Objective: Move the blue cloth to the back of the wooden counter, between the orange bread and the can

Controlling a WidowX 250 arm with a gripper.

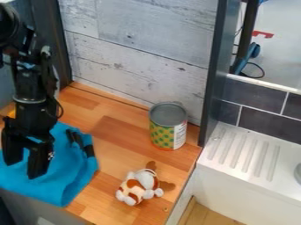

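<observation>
While the black tool [23, 169] is hanging over the blue cloth [73, 173] at the left of the wooden surface [115, 151], its two fingers are standing apart, with nothing visibly gripped; whether they are touching the cloth, I cannot tell. The cloth is lying rumpled along the near left edge, a dark strip [80, 143] crossing its far right part. Between the cloth and the white ridged sink unit [235, 151], a brown-and-white plush toy [138, 186] is lying near the front, and an upright can [168, 126] is standing farther back, close to the whitewashed plank wall [135, 57] and dark post [213, 74].
</observation>
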